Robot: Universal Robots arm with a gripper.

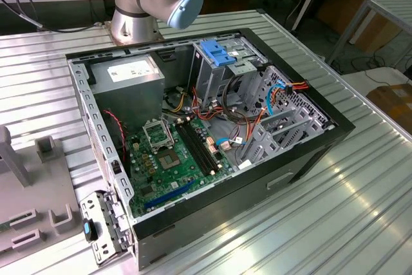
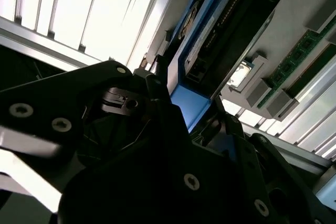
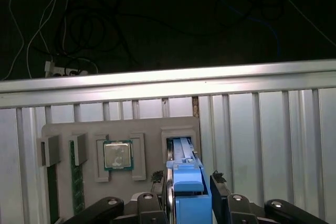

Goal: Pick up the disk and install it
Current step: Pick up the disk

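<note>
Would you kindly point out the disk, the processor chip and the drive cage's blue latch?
disk (image 3: 188, 184), first wrist view, blue carrier frame.
processor chip (image 3: 118, 156), first wrist view, metal lid.
blue latch (image 1: 217, 53), exterior view, top face.

Ribbed metal table (image 1: 360, 178) w/ open PC case (image 1: 225, 205); grey parts tray (image 1: 61, 181) at the exterior view's left.

The open computer case (image 1: 257, 188) lies on the worktop (image 1: 360, 223), a parts tray (image 1: 38, 191) at the exterior view's left; the disk (image 3: 187, 182) stands at a tray slot near the processor (image 3: 118, 155).
</note>
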